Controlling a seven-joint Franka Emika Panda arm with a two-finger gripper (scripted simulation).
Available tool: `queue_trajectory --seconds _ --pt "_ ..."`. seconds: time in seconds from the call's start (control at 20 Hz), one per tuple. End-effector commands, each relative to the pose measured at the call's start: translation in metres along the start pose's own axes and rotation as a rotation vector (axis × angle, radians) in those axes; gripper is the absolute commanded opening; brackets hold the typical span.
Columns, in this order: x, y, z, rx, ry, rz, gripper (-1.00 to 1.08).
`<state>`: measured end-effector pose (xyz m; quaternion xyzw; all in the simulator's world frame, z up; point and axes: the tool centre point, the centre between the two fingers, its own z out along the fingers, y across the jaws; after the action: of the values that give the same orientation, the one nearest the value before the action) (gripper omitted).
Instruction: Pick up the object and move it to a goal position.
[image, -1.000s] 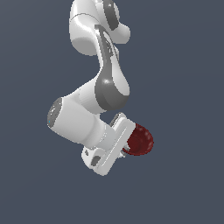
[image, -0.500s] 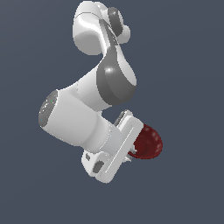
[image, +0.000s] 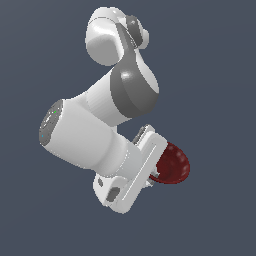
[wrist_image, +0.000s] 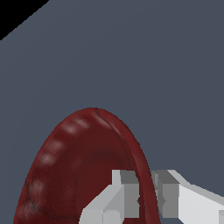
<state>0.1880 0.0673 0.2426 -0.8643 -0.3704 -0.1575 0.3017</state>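
Observation:
The dark red glossy bowl (image: 172, 164) hangs in the air at the end of my white arm, towards the exterior view's right. My gripper (image: 156, 175) is shut on its rim, mostly hidden behind the white hand. In the wrist view the bowl (wrist_image: 74, 166) fills the lower part, its ribbed inside showing. My gripper (wrist_image: 146, 192) pinches the rim, one finger (wrist_image: 118, 194) inside the bowl and the other outside it.
The arm's large white and grey links (image: 100, 130) fill the middle of the exterior view. Only a plain grey-blue surface (wrist_image: 131, 57) lies behind. A black corner (wrist_image: 13, 13) shows in the wrist view.
The arm and the held bowl have come closer to the exterior camera and look larger. The bowl has shifted towards that view's right and slightly lower. The grip has not changed.

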Motion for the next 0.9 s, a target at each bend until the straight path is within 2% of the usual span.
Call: queue_trajectory --seconds 0.0,0.4,0.85 --pt "0.003 -0.001 -0.002 -0.001 0.002 -0.001 -1.0" --pt "0.004 -0.001 -0.002 0.0 0.0 0.0 -1.0" --pt "0.018 -0.01 -0.008 0.0 0.0 0.0 -1.0"
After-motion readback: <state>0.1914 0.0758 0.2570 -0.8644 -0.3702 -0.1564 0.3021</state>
